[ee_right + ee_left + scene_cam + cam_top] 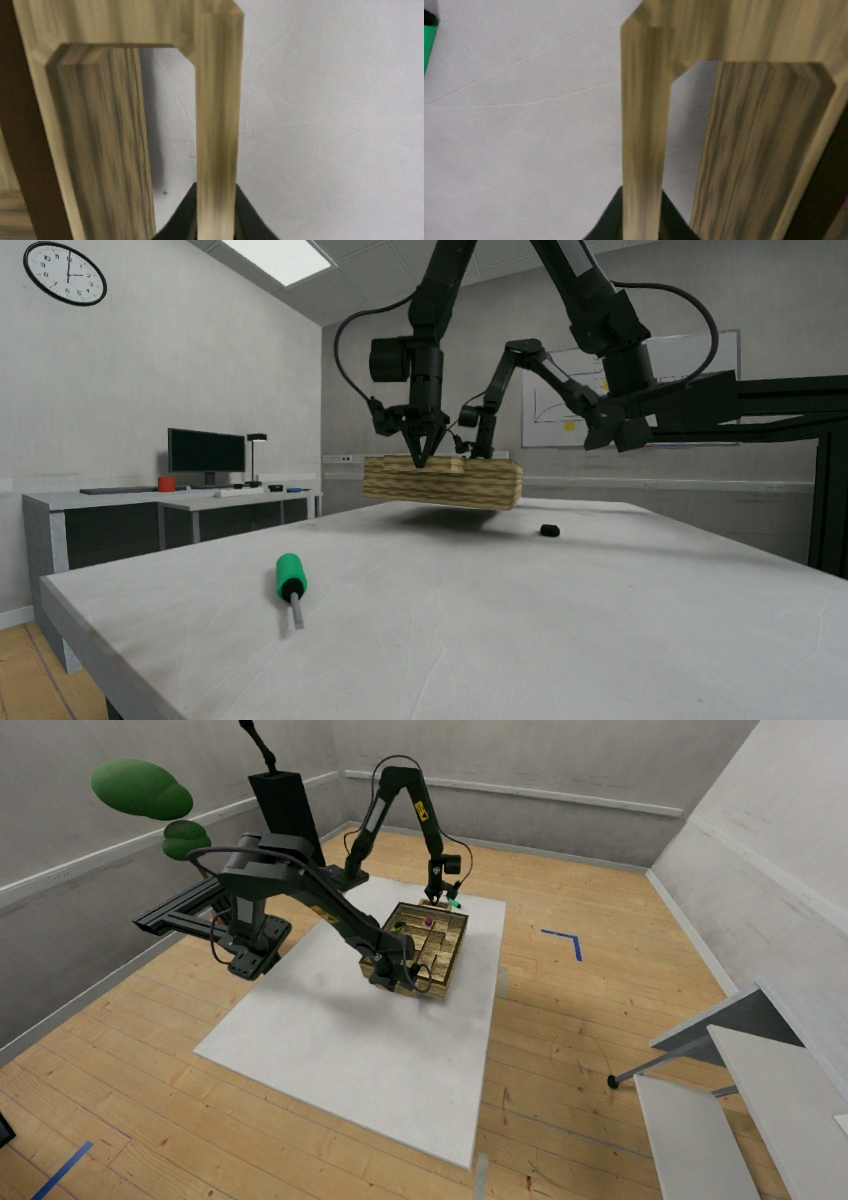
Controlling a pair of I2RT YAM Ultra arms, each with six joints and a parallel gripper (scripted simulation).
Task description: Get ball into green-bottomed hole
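Observation:
The wooden maze board (437,990) (440,489) is in the air, its shadow on the table below. The magenta ball (428,922) is inside, near the far end in the top view; a sliver shows at the left wrist view's right edge. The green-bottomed hole (399,926) is to its left, partly hidden. My left gripper (435,902) (420,464) (640,195) is shut on the board's far handle (644,125). My right gripper (480,455) (215,191) is shut on the opposite handle (217,110); in the top view its arm hides the near-left part of the maze.
A green-handled screwdriver (454,903) (290,574) lies on the white table (357,1076) (535,626) beyond the board's far end in the top view. A small black object (549,530) lies beside the board's shadow in the exterior view.

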